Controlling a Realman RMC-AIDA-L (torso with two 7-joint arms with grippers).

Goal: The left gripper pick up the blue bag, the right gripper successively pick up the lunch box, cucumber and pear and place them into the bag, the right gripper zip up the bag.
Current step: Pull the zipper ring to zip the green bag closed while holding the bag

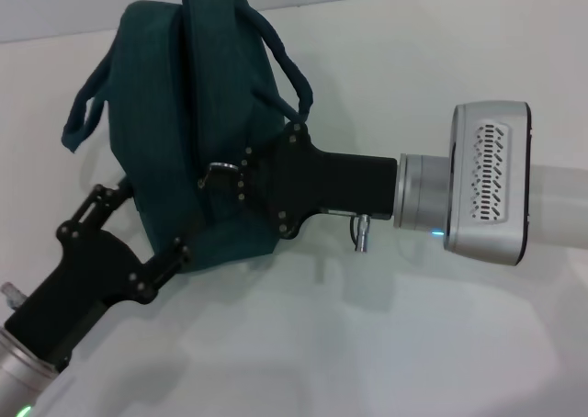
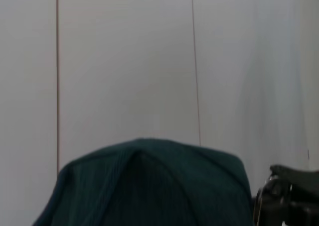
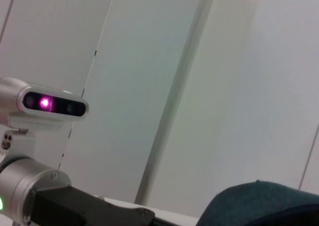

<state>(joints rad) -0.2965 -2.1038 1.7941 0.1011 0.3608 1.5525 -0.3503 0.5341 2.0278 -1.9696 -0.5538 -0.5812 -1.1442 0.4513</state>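
The blue bag [image 1: 193, 123] stands tilted on the white table, its handles [image 1: 285, 59] looping out at the top. My left gripper [image 1: 138, 229] comes up from the lower left and is open at the bag's lower edge. From the right, my right gripper [image 1: 241, 174] reaches the bag's side, its tips shut on the small metal zipper pull [image 1: 219, 171]. The bag's top [image 2: 149, 181] also fills the lower part of the left wrist view, and a corner of the bag [image 3: 264, 203] shows in the right wrist view. The lunch box, cucumber and pear are out of view.
The white table [image 1: 386, 343] lies below both arms and a pale wall [image 2: 124, 61] stands behind. The right arm's silver vented wrist [image 1: 487, 183] stretches in from the right. The left arm's wrist camera [image 3: 50, 104] shows in the right wrist view.
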